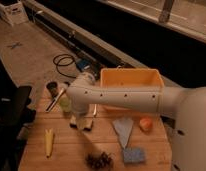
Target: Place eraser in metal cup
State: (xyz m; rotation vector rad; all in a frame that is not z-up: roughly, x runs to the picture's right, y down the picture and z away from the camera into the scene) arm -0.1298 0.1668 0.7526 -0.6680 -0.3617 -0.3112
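The eraser (82,123), a small flat block with a tan face, lies on the wooden table (71,150) near its middle. My gripper (81,120) hangs from the white arm (121,97) straight down over the eraser. It is open, with a pale finger in front of the block's middle. The metal cup (52,88), short and dark grey, stands at the table's back left corner, up and to the left of the gripper.
A light green cup (65,104) and a slanted stick (52,104) stand between gripper and metal cup. A yellow bin (132,85) sits behind the arm. Grey cloth (123,131), orange ball (145,124), blue sponge (133,155), pine cone (98,160) and yellow object (48,142) lie around.
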